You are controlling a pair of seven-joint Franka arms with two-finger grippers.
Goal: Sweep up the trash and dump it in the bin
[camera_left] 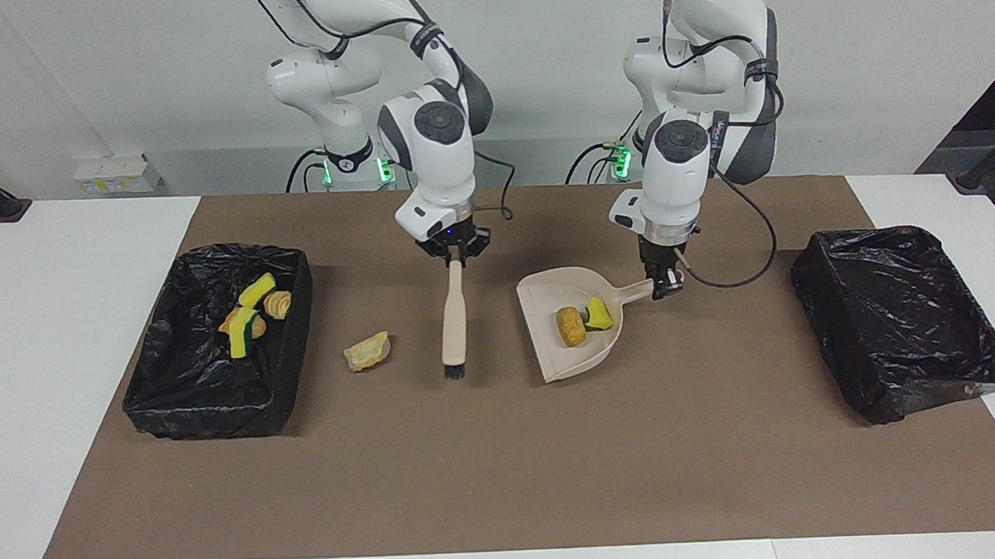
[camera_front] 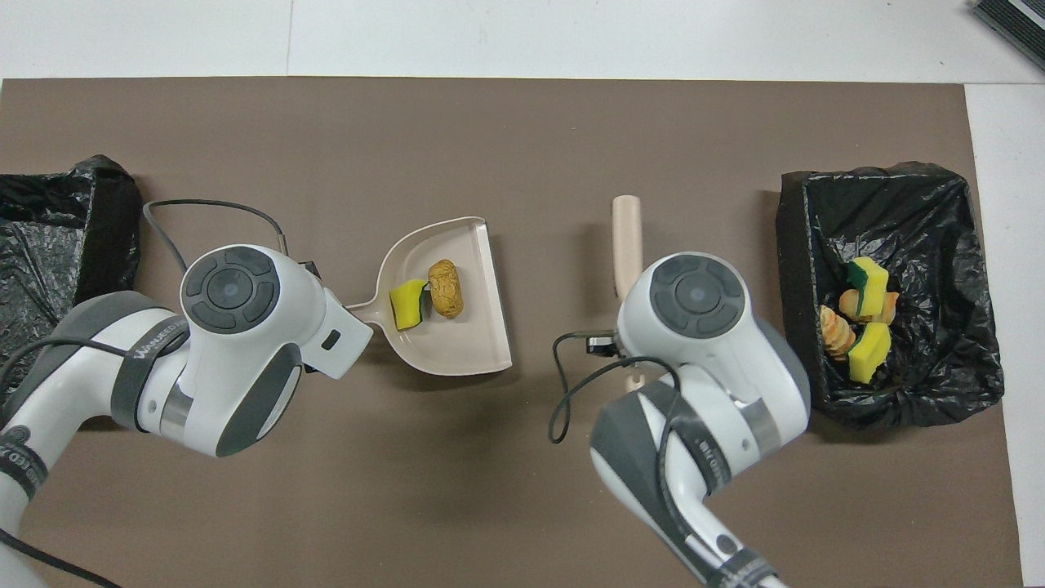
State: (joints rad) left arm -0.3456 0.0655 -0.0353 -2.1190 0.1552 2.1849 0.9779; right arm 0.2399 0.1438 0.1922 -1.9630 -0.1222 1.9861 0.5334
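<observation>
The left gripper (camera_left: pixel 663 286) is clamped on the dustpan (camera_left: pixel 549 348) handle, a sponge chunk (camera_left: pixel 600 313) and bread lump (camera_left: pixel 570 327) in the pan just beside it; the right gripper (camera_left: pixel 455 254) is clamped on the brush (camera_left: pixel 453 322), a loose lump (camera_left: pixel 368 351) lying on the mat near its bristles, toward the filled bin (camera_left: pixel 179 398).

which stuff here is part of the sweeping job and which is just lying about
In the job: dustpan held by left gripper, with sponge and bread lump in it; brush held by right gripper; loose lump; bin with trash.

Lying about: second bin, wall socket.
</observation>
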